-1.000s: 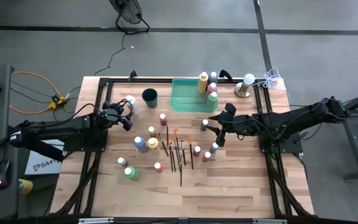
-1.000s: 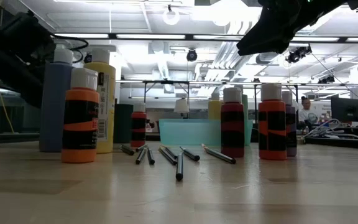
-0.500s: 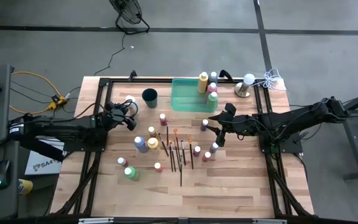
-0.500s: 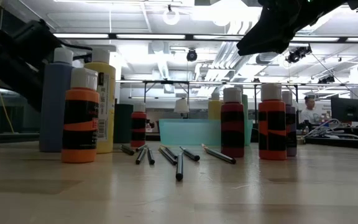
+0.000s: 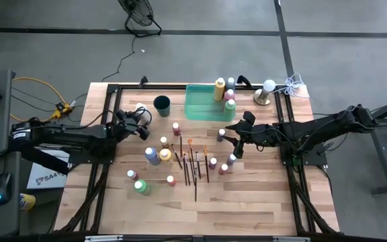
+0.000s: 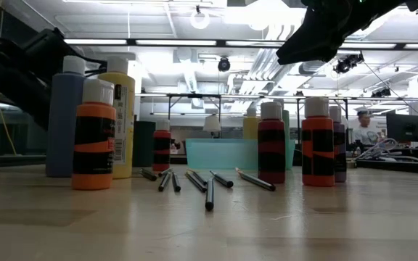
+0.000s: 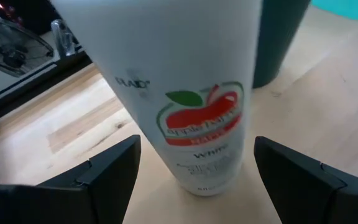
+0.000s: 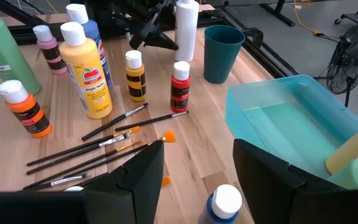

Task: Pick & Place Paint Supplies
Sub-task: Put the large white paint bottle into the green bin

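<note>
Two dark robot arms work over a wooden counter (image 5: 247, 202) strewn with paint supplies. The left gripper (image 5: 138, 124) sits near the counter's far left, its jaws spread to either side of an upright white paint bottle (image 7: 185, 93); the wrist view shows the bottle standing between the two fingers (image 7: 104, 174) with a gap on each side, not yet pinched. Just behind the bottle stands a dark round cup (image 5: 162, 104).

The right gripper (image 5: 228, 140) hovers above the counter right of centre, jaws spread and holding nothing, over a small blue bottle with a white cap (image 8: 222, 205).

Between the arms lies a loose fan of thin dark-handled paintbrushes (image 5: 193, 165), some with orange tips, flat on the wood. Around them stand small bottles: a large yellow bottle (image 8: 89, 78) beside a blue one (image 8: 98, 43), an orange bottle (image 8: 23, 109), a small yellow bottle with a dark label (image 8: 135, 78), a red bottle (image 8: 180, 87), a pink-capped bottle (image 8: 48, 50) and a tall green bottle (image 8: 2, 56). Near the front left of the counter, a green bottle (image 5: 142, 187) stands beside a small pink bottle.

At the far edge of the counter is a translucent green tray (image 5: 203, 107), and at its right end stand a yellow bottle (image 5: 219, 89) and other bottles (image 5: 230, 101). A small lamp-like object (image 5: 266, 93) sits on the counter's far right corner. In the room behind, a person (image 6: 361, 127) sits at a desk
</note>
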Controlling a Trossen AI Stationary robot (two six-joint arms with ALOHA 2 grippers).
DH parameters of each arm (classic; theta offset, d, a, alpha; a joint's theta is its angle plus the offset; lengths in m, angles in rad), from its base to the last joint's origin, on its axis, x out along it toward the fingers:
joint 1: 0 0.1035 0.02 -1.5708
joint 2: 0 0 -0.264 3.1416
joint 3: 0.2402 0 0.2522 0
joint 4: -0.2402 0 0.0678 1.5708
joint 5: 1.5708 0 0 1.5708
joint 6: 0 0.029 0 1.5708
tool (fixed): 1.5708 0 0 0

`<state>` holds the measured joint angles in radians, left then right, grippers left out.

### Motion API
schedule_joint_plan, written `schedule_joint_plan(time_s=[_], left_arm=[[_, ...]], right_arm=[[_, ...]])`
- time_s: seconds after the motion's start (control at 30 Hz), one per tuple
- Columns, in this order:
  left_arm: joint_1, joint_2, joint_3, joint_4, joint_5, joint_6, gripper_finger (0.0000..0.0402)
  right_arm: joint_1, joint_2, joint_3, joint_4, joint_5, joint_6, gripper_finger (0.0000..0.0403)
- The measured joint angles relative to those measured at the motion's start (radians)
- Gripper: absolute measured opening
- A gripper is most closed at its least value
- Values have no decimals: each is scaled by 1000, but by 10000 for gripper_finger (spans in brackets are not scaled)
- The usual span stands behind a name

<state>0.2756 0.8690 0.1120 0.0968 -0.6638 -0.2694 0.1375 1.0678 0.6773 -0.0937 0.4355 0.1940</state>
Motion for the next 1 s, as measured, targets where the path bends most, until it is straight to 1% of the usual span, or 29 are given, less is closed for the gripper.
schedule_joint_plan(time_s=[0.2, 0.4, 0.47, 0.67, 0.77, 0.87, 1.0], left_arm=[[0, 72, 1, 85, -47, 1, 308], [0, 117, 2, 132, -60, -1, 303], [0, 130, 2, 147, -62, -2, 290], [0, 138, 2, 147, -71, -24, 224], [0, 138, 2, 144, -77, -25, 198], [0, 138, 2, 140, -92, -24, 186], [0, 137, 2, 139, -103, -10, 182]], right_arm=[[0, 0, 0, 0, 0, 0, 188], [0, 0, 0, 0, 0, -5, 188], [0, 0, 0, 0, 0, -7, 188], [0, 0, 0, 0, 0, -5, 188], [0, 0, 0, 0, 0, -5, 188], [0, 0, 0, 0, 0, -5, 188], [0, 0, 0, 0, 0, -5, 188]])
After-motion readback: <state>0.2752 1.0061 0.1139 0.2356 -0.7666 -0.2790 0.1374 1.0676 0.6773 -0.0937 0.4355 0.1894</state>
